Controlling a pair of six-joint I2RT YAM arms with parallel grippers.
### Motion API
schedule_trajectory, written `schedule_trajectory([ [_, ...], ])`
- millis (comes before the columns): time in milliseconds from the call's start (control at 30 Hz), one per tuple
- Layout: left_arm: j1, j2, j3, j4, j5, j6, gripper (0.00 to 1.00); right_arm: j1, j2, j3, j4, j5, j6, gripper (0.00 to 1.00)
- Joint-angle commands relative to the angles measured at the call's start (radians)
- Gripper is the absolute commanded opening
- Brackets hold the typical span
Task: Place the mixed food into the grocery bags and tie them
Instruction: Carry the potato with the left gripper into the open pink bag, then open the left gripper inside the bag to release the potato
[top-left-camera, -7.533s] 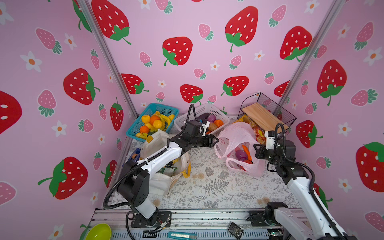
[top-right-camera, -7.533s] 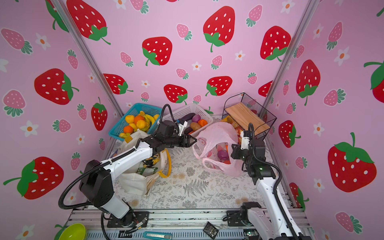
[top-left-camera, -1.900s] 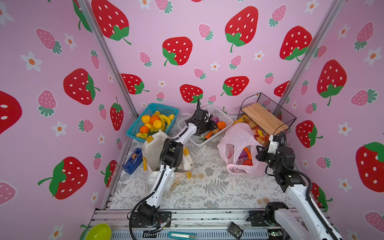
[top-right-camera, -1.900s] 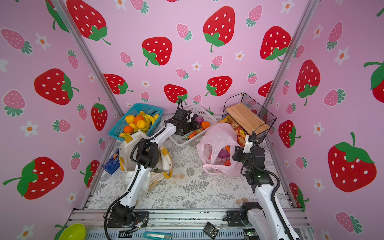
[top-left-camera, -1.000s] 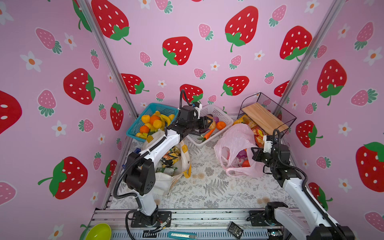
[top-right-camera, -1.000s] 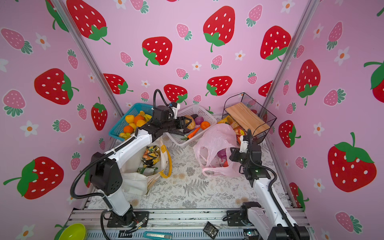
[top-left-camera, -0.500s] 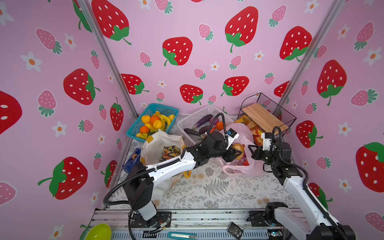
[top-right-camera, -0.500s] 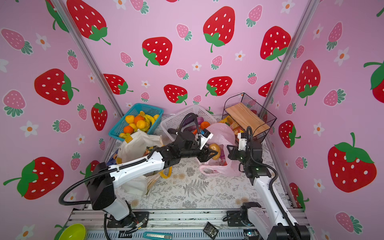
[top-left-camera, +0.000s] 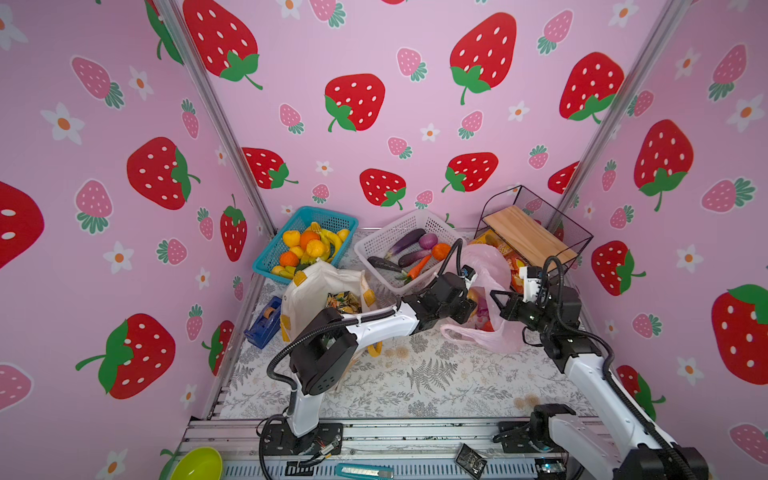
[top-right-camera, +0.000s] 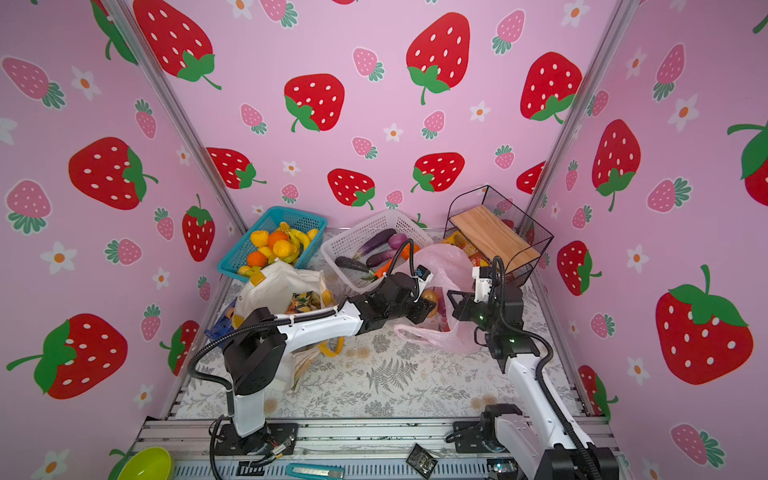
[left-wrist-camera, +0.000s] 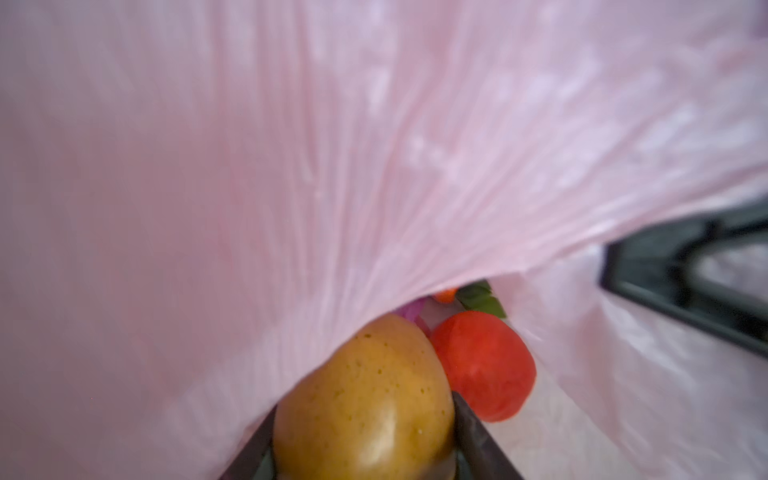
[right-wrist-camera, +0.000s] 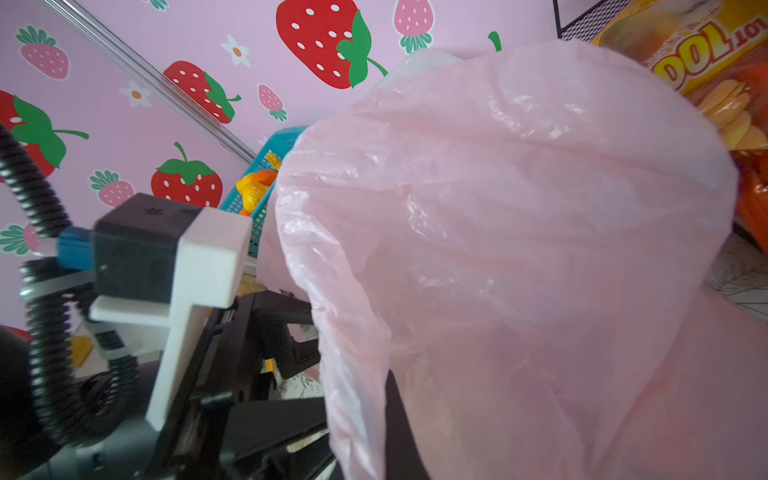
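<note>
1. Holding the potato (left-wrist-camera: 361, 386) across its flanks, the left claw (top-left-camera: 473, 303) stands about half open, a finger pressed on each side. It hangs at the mouth of the pink bag (top-left-camera: 484, 262), just above a tomato (left-wrist-camera: 482, 365) lying inside.
2. The right claw (top-left-camera: 498, 299) is fully closed and seems to pinch the pink bag's rim, holding the mouth up. One of its fingers is hidden behind the film in the right wrist view.
3. The potato looks smooth, glossy and rounded, and is probably light and hard. It could squirt out of a side grip, so the widest middle is the place to hold it, as it is held now.
4. The pink bag is thin, limp film that sags over the left wrist camera. It would likely collapse if let go and may snag on a finger. It is best taken by the rim or handle loops.
5. The tote (top-left-camera: 311, 291) stands well apart on the left, with packets showing at its top.
</note>
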Motion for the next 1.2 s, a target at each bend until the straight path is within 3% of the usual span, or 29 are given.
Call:
schedule_trajectory([
  [0, -0.003, 0.049, 0.038, 0.089, -0.159, -0.081, 0.38, 0.021, 0.025, -0.011, 0.078, -0.035, 0.044, 0.00],
  [400, -0.003, 0.222, 0.150, 0.218, -0.305, -0.254, 0.54, 0.040, 0.078, -0.008, 0.134, -0.030, 0.077, 0.00],
  [567, -0.001, 0.269, 0.213, 0.201, -0.239, -0.259, 0.66, 0.038, 0.099, -0.013, 0.131, -0.009, 0.049, 0.00],
  [733, 0.005, 0.238, 0.177, 0.189, -0.173, -0.242, 0.80, 0.030, 0.114, -0.027, 0.122, 0.021, 0.022, 0.00],
  [967, 0.017, 0.112, 0.067, 0.139, -0.090, -0.216, 0.81, 0.009, 0.128, -0.023, 0.114, 0.044, 0.008, 0.00],
  [1167, 0.033, -0.051, -0.078, 0.109, 0.070, -0.207, 0.80, -0.005, 0.142, -0.020, 0.113, 0.066, 0.001, 0.00],
])
